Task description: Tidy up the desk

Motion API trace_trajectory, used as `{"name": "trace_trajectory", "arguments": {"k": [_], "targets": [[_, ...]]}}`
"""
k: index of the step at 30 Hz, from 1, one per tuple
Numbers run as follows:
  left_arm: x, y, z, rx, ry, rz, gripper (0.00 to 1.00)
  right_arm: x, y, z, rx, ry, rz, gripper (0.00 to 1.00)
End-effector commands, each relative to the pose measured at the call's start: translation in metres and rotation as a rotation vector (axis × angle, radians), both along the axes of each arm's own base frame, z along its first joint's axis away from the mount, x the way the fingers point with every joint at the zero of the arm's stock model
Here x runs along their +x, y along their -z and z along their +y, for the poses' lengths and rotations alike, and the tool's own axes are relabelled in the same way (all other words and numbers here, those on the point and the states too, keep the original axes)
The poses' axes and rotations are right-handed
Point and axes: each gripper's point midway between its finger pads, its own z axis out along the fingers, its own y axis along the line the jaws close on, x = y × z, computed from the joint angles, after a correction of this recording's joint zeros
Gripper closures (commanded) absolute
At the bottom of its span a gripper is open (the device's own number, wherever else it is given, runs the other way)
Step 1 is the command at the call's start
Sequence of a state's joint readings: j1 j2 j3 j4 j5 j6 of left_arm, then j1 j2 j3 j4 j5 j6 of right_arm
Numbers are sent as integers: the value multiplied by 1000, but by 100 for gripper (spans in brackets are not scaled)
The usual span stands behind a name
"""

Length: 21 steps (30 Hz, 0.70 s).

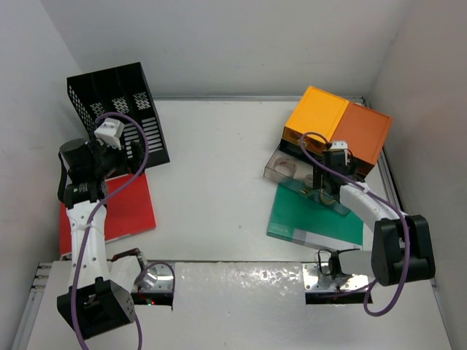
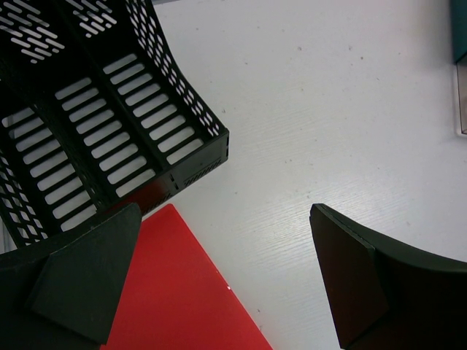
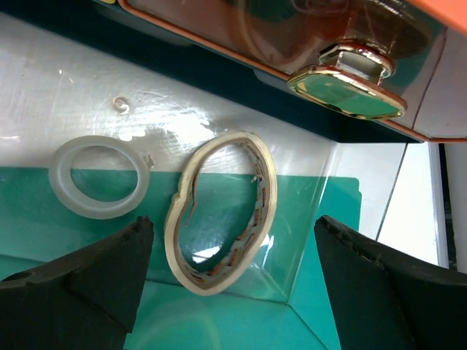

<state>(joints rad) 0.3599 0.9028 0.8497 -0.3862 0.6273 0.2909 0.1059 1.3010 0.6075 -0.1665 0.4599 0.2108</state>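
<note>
The white desk (image 1: 219, 182) carries a red folder (image 1: 124, 211) at the left and a green folder (image 1: 310, 219) at the right. My left gripper (image 1: 130, 152) is open and empty, hovering over the red folder's far corner (image 2: 168, 292) beside the black mesh file rack (image 1: 109, 106). My right gripper (image 1: 326, 191) is open and empty over a clear drawer (image 1: 281, 168) pulled out of the orange-topped drawer unit (image 1: 339, 124). In the right wrist view the drawer holds a squashed beige tape ring (image 3: 266, 189) and a white ring (image 3: 62, 182) between and ahead of my jaws.
The file rack (image 2: 87, 124) stands at the far left corner against the wall. The clear drawer overlaps the green folder (image 3: 219, 321). A gold knob (image 3: 346, 84) sits on the unit's closed drawer front. Walls close in on the left, right and far sides.
</note>
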Motion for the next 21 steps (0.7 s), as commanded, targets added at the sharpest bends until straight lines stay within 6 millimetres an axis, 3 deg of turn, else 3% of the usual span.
{"name": "trace_trajectory", "arguments": {"k": [1,5,7,11,12,13,14,15,17,18,21], "targets": [[1,-23,-3,31,29,-76,0,7,-9,1,12,7,-45,11],[1,-24,-3,31,28,-79,0,13,-19,8,38,-37,-58,13],[1,-24,-4,29,30,-77,1,20,-33,26,105,-127,-88,16],[2,-21,-3,28,27,-70,0,29,-70,75,286,-346,-176,48],[2,-21,-3,30,27,-70,1,26,-82,98,378,-446,-212,61],[3,-22,-2,30,24,-71,0,26,-88,111,423,-498,-246,68],[2,-22,-2,31,24,-71,0,23,-93,124,472,-544,-264,82],[2,-21,-2,30,24,-70,0,18,-97,139,520,-611,-285,90],[2,-23,-2,33,23,-74,0,9,-92,161,538,-693,-270,100],[2,-22,-2,31,23,-71,1,4,-85,168,530,-719,-248,100],[2,-21,-2,28,22,-67,1,-4,-45,176,410,-707,-82,100]]}}
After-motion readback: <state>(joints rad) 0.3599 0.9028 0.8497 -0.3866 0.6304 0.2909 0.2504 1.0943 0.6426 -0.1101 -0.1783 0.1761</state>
